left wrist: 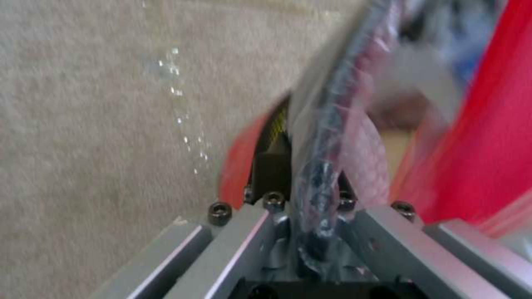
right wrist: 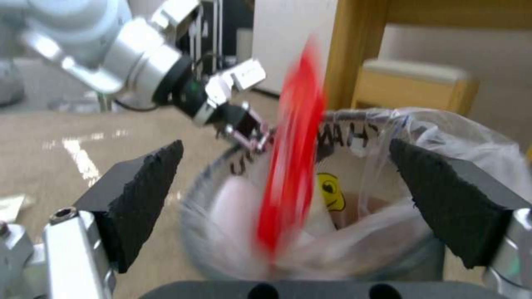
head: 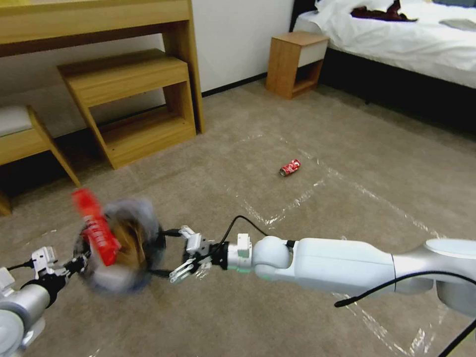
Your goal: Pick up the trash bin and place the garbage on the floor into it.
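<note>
Nightstand (wooden) beside bed.

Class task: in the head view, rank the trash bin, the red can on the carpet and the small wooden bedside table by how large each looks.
1. Trash bin, though nearness enlarges it.
2. Bedside table, similar in apparent size, so unsure.
3. Red can, clearly smallest.

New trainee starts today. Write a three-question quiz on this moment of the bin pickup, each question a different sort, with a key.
1. True or false: the left gripper is clamped on the rim of the trash bin.
2. Multiple choice: the right gripper is A) shut on the bin, B) open beside the bin's mouth, C) resting on the carpet.
3. Fill in: the litter left on the floor, inside the tape grid, is a crushed red ____.

Key: 1 true. 2 B. 3 can.
</note>
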### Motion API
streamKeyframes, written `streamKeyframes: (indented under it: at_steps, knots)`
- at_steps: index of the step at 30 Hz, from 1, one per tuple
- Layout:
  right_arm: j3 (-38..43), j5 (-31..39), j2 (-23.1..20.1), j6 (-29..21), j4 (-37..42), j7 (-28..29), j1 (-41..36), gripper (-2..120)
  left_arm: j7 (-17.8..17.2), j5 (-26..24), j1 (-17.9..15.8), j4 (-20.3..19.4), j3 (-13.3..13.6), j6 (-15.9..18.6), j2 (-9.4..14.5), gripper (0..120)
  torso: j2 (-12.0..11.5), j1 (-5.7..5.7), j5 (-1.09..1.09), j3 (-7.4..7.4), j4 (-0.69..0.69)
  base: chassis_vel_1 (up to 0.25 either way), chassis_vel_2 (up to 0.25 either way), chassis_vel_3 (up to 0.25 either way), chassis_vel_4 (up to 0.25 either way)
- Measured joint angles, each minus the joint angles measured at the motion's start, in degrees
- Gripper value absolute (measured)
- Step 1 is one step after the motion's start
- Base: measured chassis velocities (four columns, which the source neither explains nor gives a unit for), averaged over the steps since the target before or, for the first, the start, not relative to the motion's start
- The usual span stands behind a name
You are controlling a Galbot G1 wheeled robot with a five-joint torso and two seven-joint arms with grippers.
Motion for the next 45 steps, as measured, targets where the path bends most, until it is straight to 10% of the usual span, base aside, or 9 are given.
streamKeyframes:
  at_steps: [30,45]
  knots:
    - [4.18,1.62,0.0,0.33,2.74,0.34,-1.81,95,1.41,0.08,0.62,0.22,0.4,0.41,-0.13,0,-0.01,0.0,-0.07,0.01,-0.01,0.0,0.0,0.0,0.0]
    - [28.37,6.58,-4.17,-0.94,7.01,1.47,-6.53,96,1.6,0.26,0.5,-0.01,-0.19,0.41,-0.45,0,-0.02,0.0,-0.07,0.01,-0.01,0.0,0.0,0.0,0.0]
